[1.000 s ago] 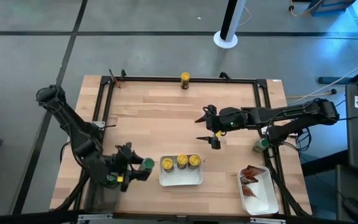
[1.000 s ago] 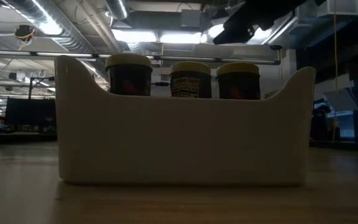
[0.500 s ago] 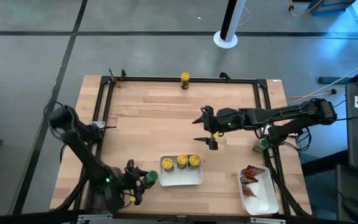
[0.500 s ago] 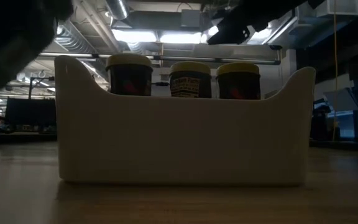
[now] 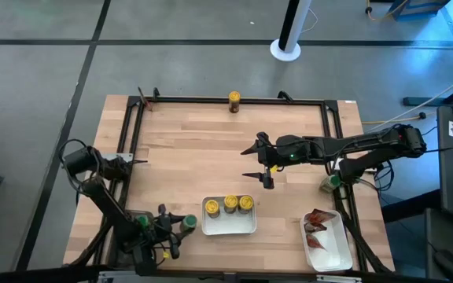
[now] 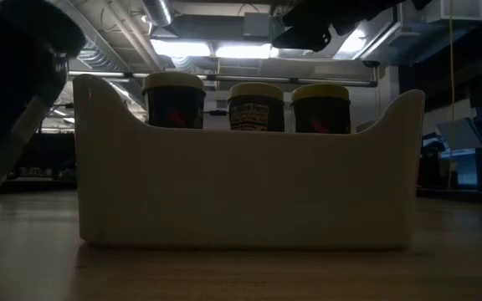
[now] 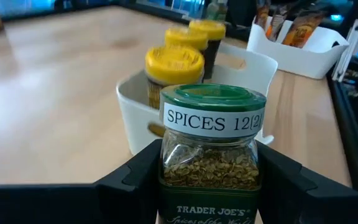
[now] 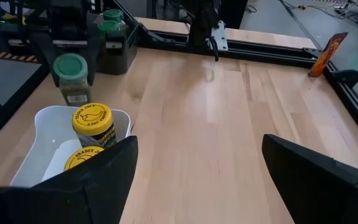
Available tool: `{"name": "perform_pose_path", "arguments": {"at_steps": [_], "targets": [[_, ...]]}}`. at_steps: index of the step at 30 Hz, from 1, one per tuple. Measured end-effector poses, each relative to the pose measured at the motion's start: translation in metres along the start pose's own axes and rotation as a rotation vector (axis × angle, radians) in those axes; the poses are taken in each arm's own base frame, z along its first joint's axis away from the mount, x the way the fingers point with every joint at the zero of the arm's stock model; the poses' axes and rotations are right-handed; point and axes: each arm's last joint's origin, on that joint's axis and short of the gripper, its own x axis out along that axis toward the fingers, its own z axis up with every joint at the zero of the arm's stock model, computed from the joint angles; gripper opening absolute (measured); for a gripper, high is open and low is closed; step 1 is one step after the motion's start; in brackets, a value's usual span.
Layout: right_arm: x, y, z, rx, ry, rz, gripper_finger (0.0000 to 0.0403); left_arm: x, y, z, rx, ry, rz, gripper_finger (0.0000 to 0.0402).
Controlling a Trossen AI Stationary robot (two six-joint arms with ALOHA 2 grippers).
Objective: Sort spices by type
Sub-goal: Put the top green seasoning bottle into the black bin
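Observation:
A green-capped spice jar [image 7: 211, 118] stands upright between the fingers of my left gripper [image 5: 181, 227], just left of the white tray [image 5: 229, 226] near the table's near edge. Three yellow-capped jars [image 5: 230, 203] stand in that tray. My right gripper [image 5: 259, 163] hovers open over the table's middle, touching nothing. One more yellow-capped jar [image 5: 233, 98] stands at the far edge. Another green-capped jar [image 5: 330, 182] sits at the right rail. Red-orange packets [image 5: 317, 219] lie in a second white tray [image 5: 333, 253]. My left gripper is shut on the green-capped jar, pinching its glass body [image 7: 169, 165] below the cap between the two fingers [image 7: 126, 183]. The fingers come level from the table's left side. The jar stays upright. I cannot tell whether its base touches the table.
A dark bin [image 8: 118, 38] holding green-capped jars sits at the table's near left corner behind my left gripper. A black frame rail [image 5: 234, 99] runs around the table. Bare wood lies between the trays and the far edge.
My left arm has swung toward the near edge and carried the green-capped jar with it, ending beside the left end of the yellow-jar tray. My right gripper has drifted a little toward the table's left and stayed open.

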Motion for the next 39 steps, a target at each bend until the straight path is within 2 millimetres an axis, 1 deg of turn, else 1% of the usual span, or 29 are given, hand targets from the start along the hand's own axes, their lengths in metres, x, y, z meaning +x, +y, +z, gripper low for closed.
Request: {"name": "perform_pose_path", "arguments": {"at_steps": [3, 6, 10, 13, 21, 26, 30, 35, 39], "targets": [[0.000, 0.000, 0.000, -0.007, 0.000, 0.000, 0.0342, -0.001, 0.000, 0.005, 0.078, -0.020, 0.004, 0.0183], [0.000, 0.000, 0.000, -0.007, 0.000, 0.000, 0.0342, -0.001, 0.003, 0.003, 0.138, -0.015, 0.013, 0.0183], [0.000, 0.000, 0.000, 0.011, 0.000, 0.000, 0.0342, 0.000, 0.014, -0.006, 0.107, -0.044, 0.038, 0.0183], [0.000, 0.000, 0.000, 0.012, -0.001, 0.000, 0.0342, 0.003, 0.019, -0.014, 0.064, -0.079, 0.049, 0.0183], [0.000, 0.000, 0.000, 0.013, -0.003, 0.000, 0.0342, 0.007, 0.021, -0.028, 0.046, -0.095, 0.056, 0.0182], [0.000, 0.000, 0.000, 0.015, -0.002, 0.001, 0.0342, 0.016, 0.020, -0.042, 0.027, -0.131, 0.077, 0.0182], [0.000, 0.000, 0.000, 0.016, 0.001, 0.001, 0.0342, 0.015, 0.018, -0.045, 0.021, -0.135, 0.068, 0.0184], [0.000, 0.000, 0.000, 0.015, 0.001, 0.001, 0.0342, 0.013, 0.018, -0.046, 0.047, -0.087, 0.048, 0.0234], [0.000, 0.000, 0.000, 0.015, 0.003, 0.001, 0.0342, 0.013, 0.017, -0.046, 0.049, -0.069, 0.042, 0.0255]]}}
